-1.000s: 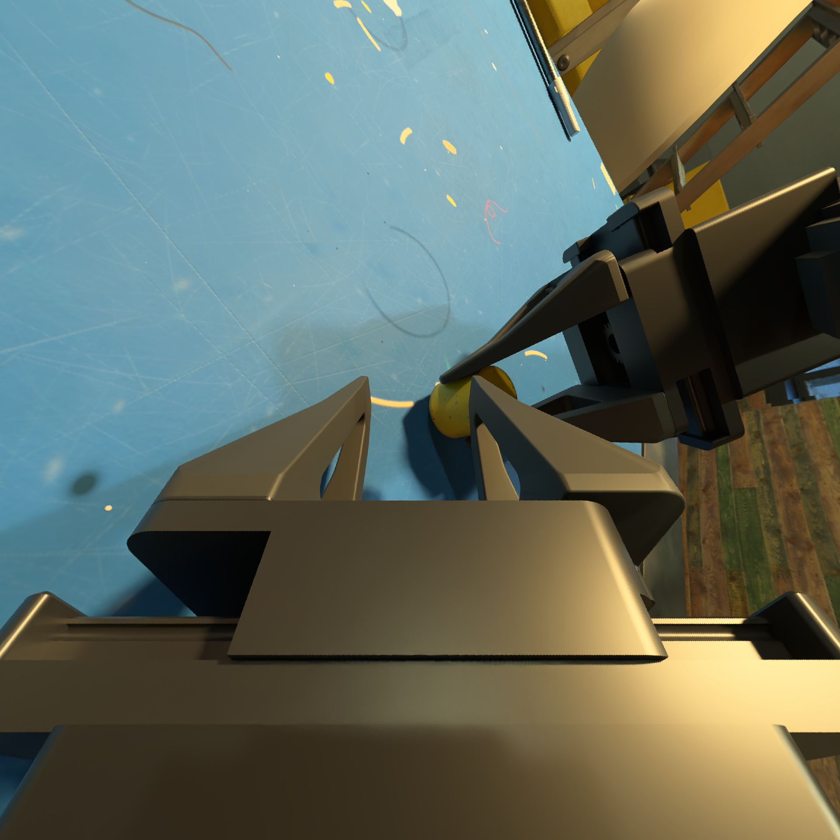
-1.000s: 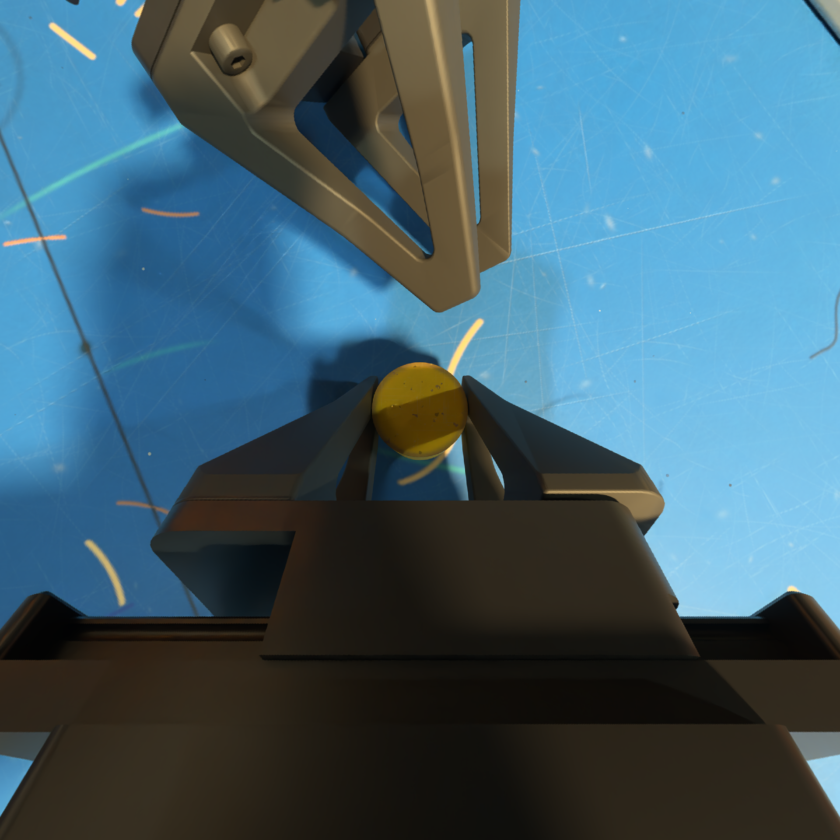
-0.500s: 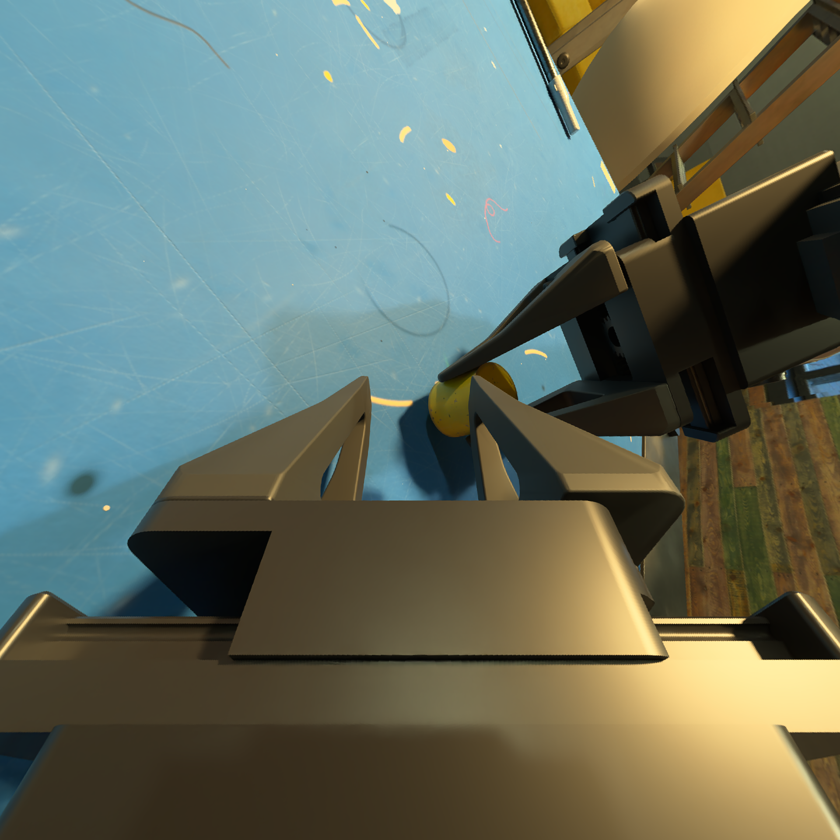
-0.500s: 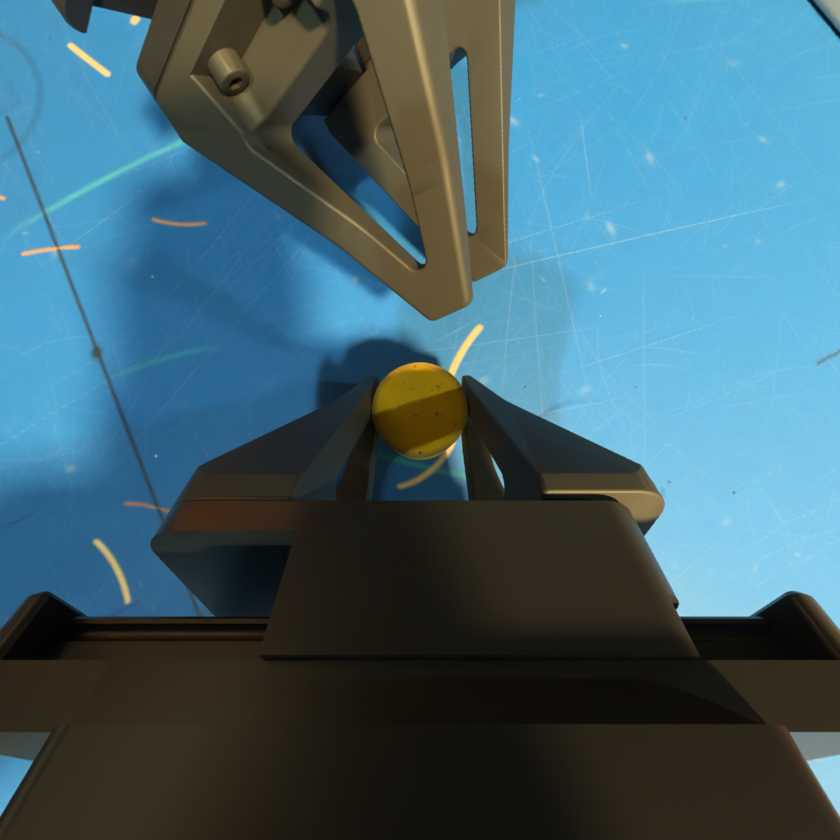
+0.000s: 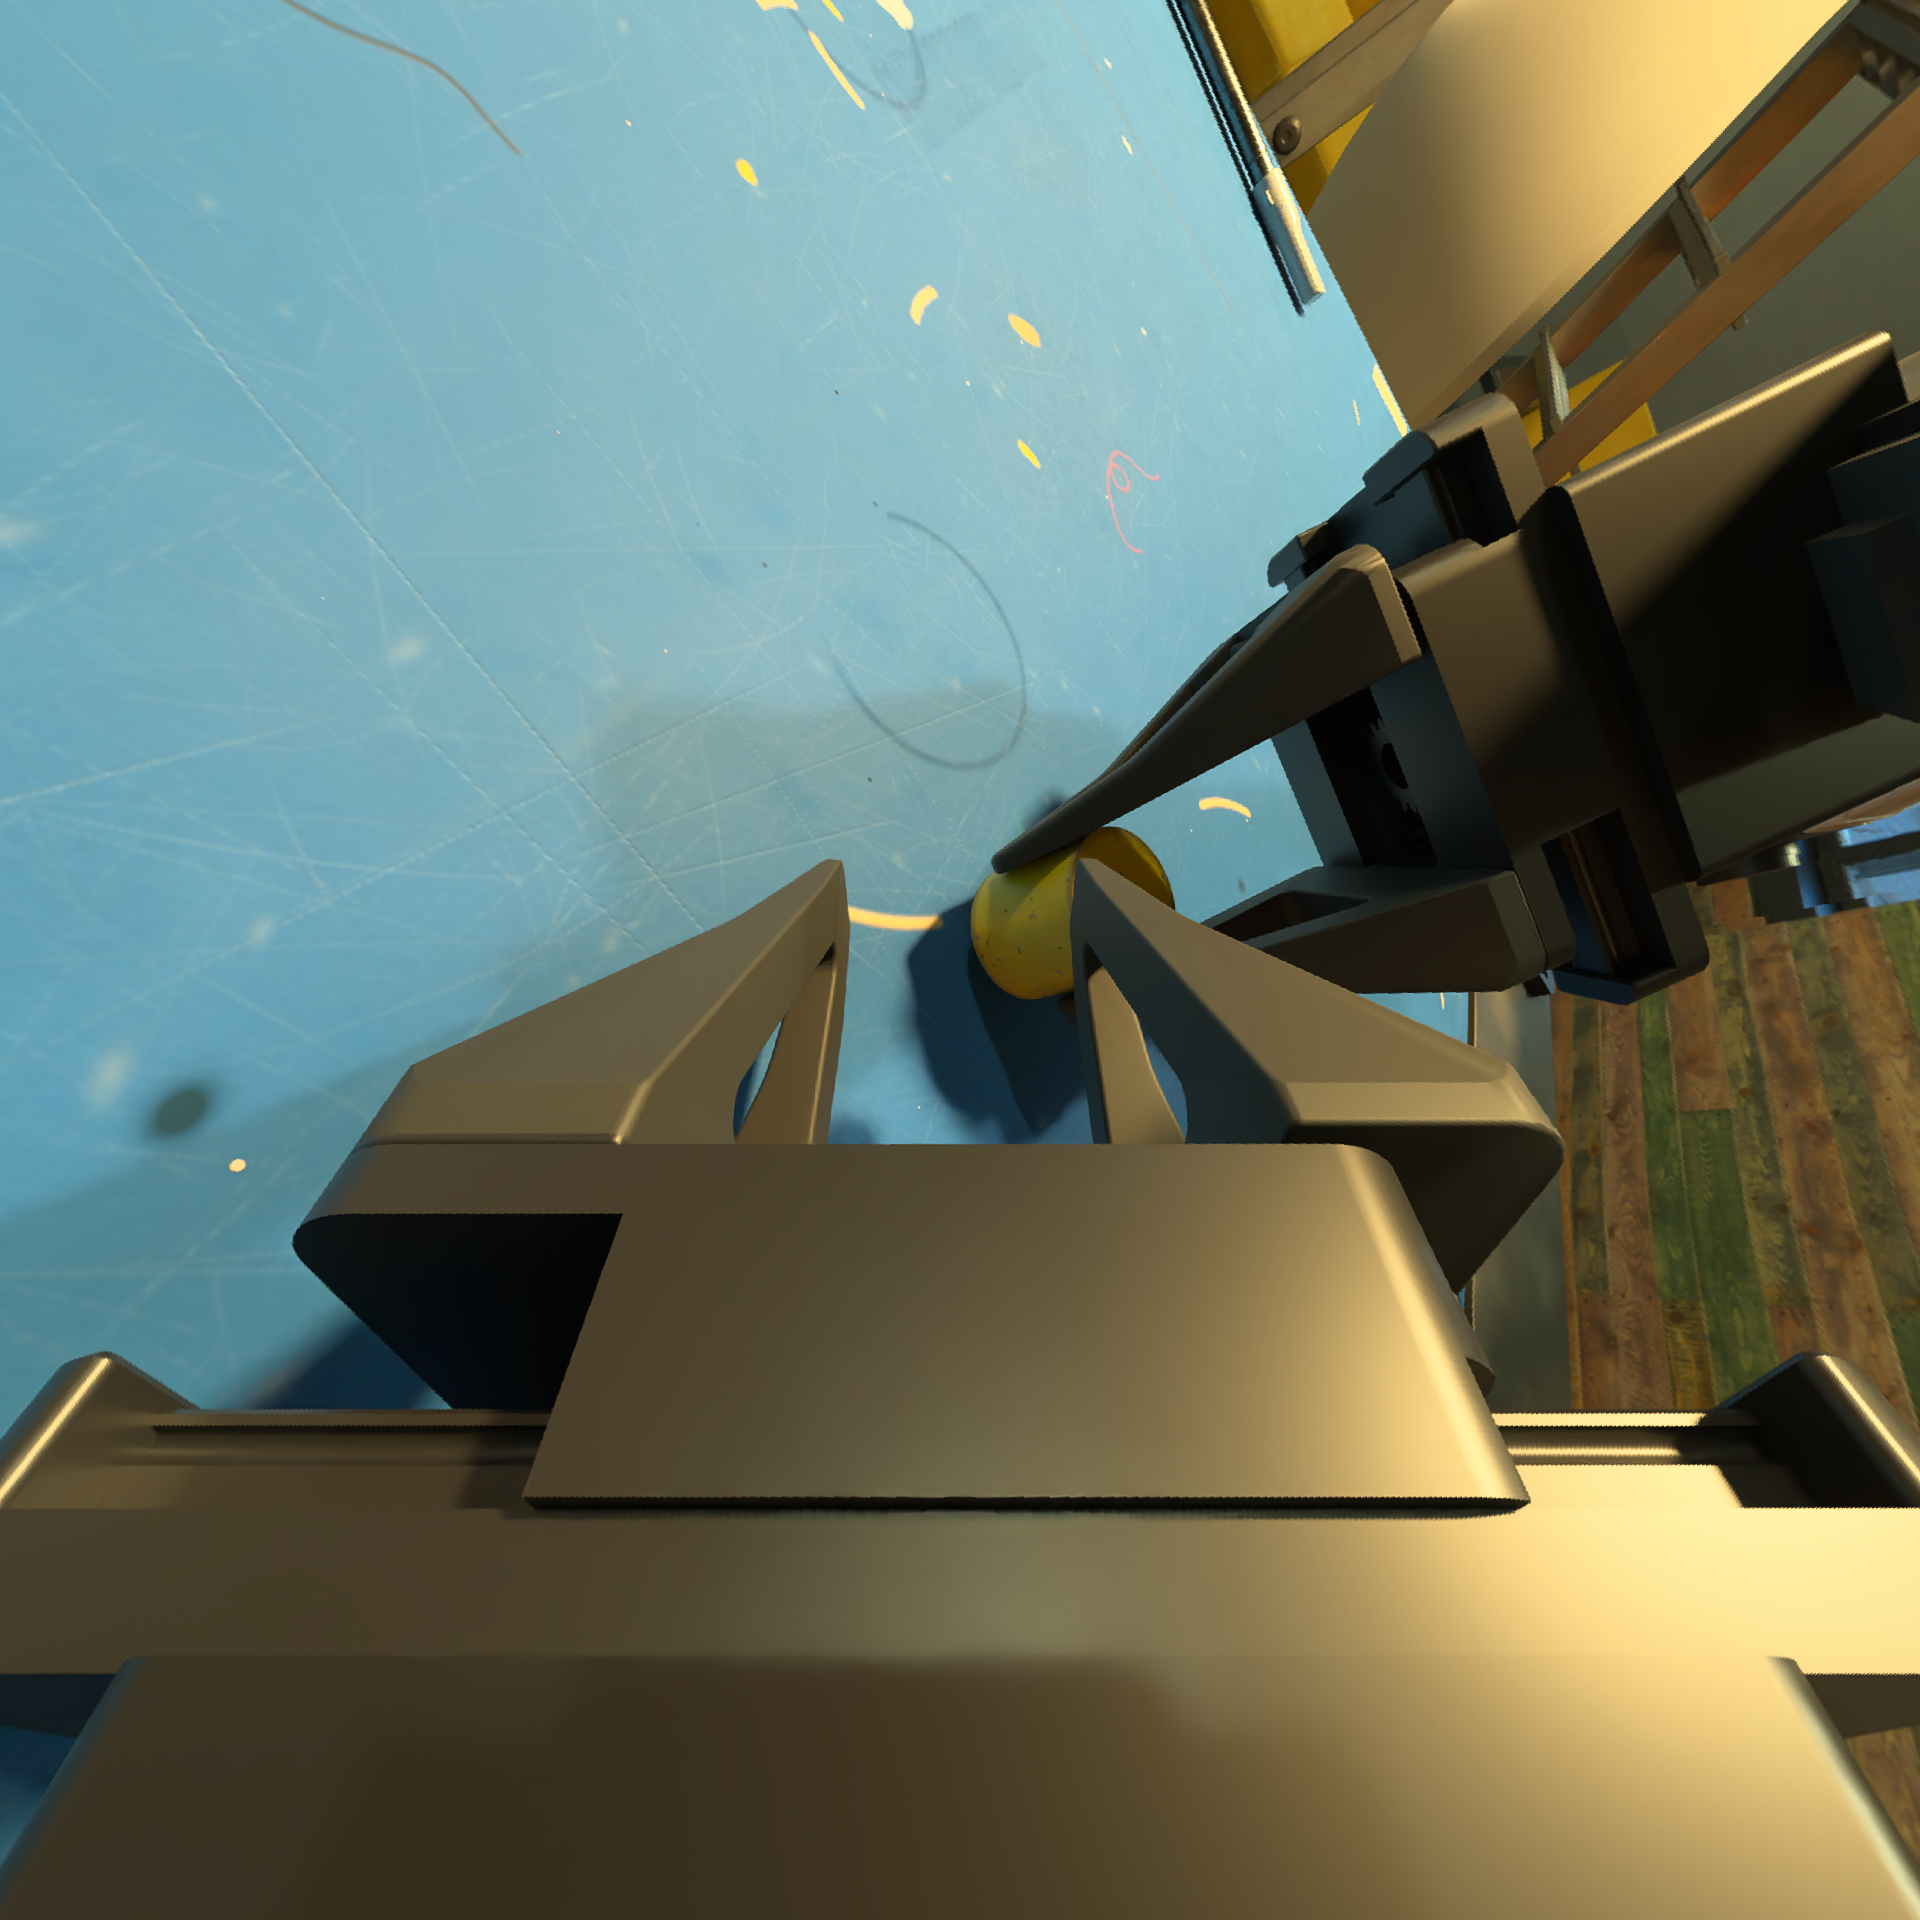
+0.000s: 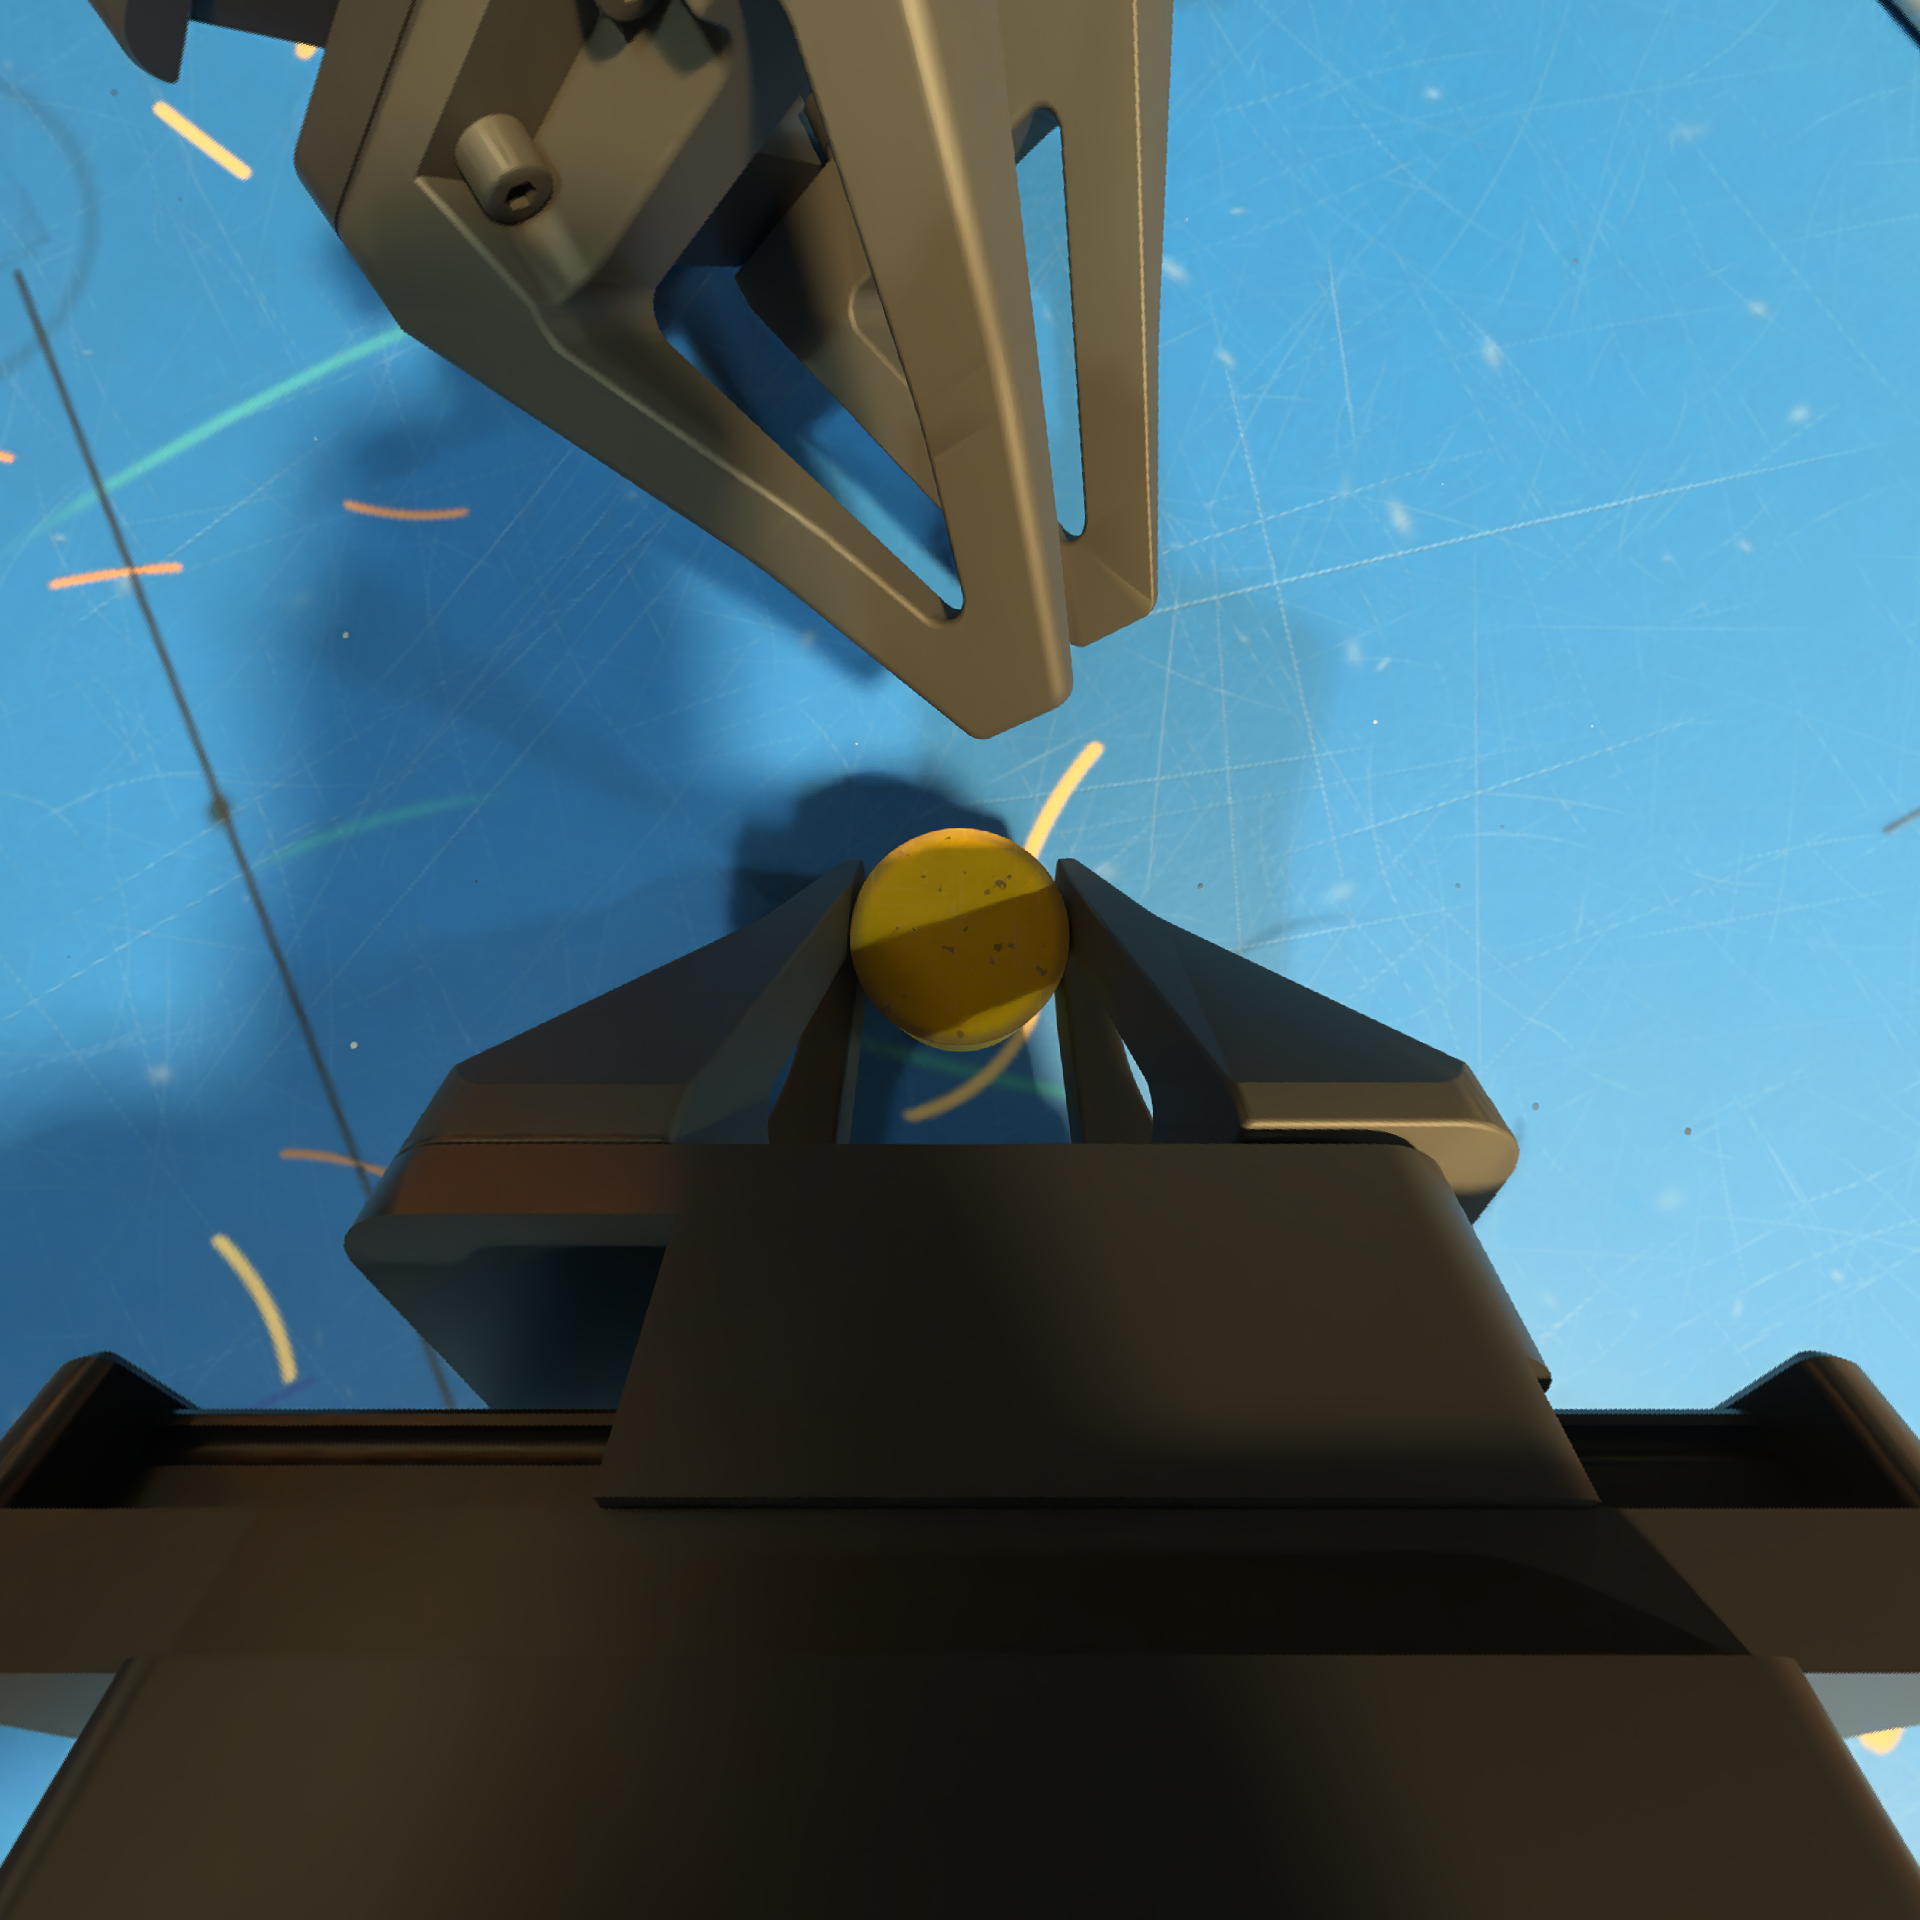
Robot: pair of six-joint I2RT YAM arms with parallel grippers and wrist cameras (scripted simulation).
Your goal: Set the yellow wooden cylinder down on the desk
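The yellow wooden cylinder [image 6: 958,935] sits clamped between the two fingers of my right gripper [image 6: 958,878], its round end facing the camera. It is held close over the scratched blue desk [image 6: 1558,727], with its shadow just beside it; I cannot tell whether it touches. In the left wrist view the cylinder [image 5: 1023,925] shows just past my right fingertip, pinched by the right gripper's fingers [image 5: 1226,727]. My left gripper [image 5: 961,883] is open and empty, beside the cylinder. It also shows in the right wrist view [image 6: 1039,665], just beyond the cylinder.
The desk's edge runs along the right of the left wrist view, with plank floor [image 5: 1714,1143] below it. A beige and yellow piece of furniture [image 5: 1558,156] and a thin metal rod [image 5: 1283,218] stand at the top right. The blue desk [image 5: 416,520] stretches to the left.
The right gripper with the cylinder has crept slightly nearer the left gripper, which looms a little larger in the right wrist view. The left gripper has stayed open and still.
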